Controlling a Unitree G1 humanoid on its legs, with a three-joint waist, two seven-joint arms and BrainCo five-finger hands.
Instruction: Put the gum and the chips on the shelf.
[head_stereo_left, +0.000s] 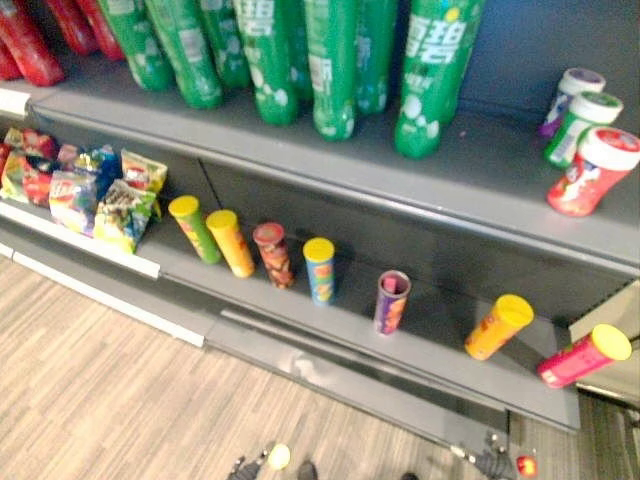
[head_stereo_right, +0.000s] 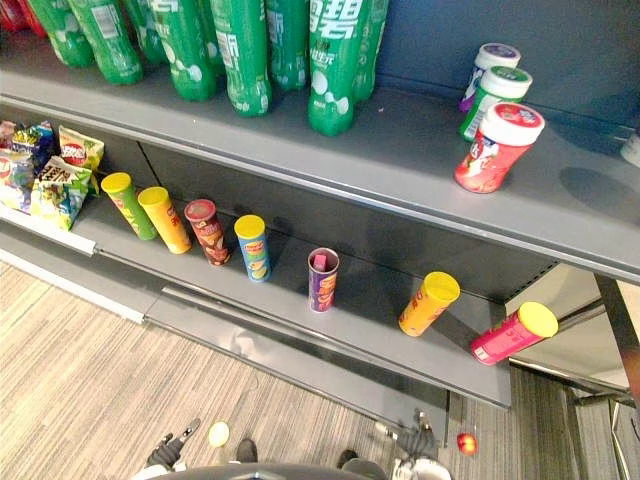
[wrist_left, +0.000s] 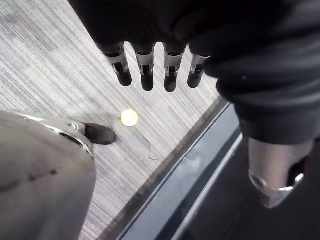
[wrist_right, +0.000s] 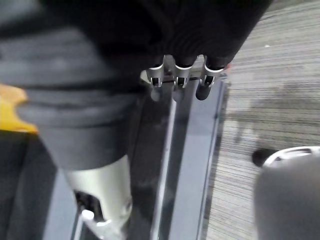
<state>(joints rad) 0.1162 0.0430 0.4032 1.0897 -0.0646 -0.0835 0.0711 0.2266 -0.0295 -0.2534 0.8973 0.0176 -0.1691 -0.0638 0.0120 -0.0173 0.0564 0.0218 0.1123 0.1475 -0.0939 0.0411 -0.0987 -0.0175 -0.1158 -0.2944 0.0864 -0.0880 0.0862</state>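
Several chips cans stand in a row on the lower shelf (head_stereo_left: 440, 330): green (head_stereo_left: 195, 228), yellow (head_stereo_left: 230, 242), red-brown (head_stereo_left: 273, 254), blue (head_stereo_left: 320, 270), a purple one (head_stereo_left: 391, 301) without a lid, orange (head_stereo_left: 497, 326) and pink (head_stereo_left: 583, 356). Three gum jars stand at the right of the upper shelf (head_stereo_left: 480, 180): red (head_stereo_left: 592, 170), green (head_stereo_left: 581, 127) and purple (head_stereo_left: 570, 97). My left hand (wrist_left: 145, 70) hangs low over the floor, open and holding nothing. Over the shelf's base my right hand (wrist_right: 180, 75) hangs the same way, fingers relaxed and empty.
Green bottles (head_stereo_left: 330, 60) and red bottles (head_stereo_left: 30, 40) line the upper shelf. Snack bags (head_stereo_left: 90, 190) lie at the lower shelf's left end. A small yellow round thing (wrist_left: 129, 117) lies on the wood-look floor (head_stereo_left: 100, 390); a small red one (head_stereo_right: 466, 442) shows by my right hand.
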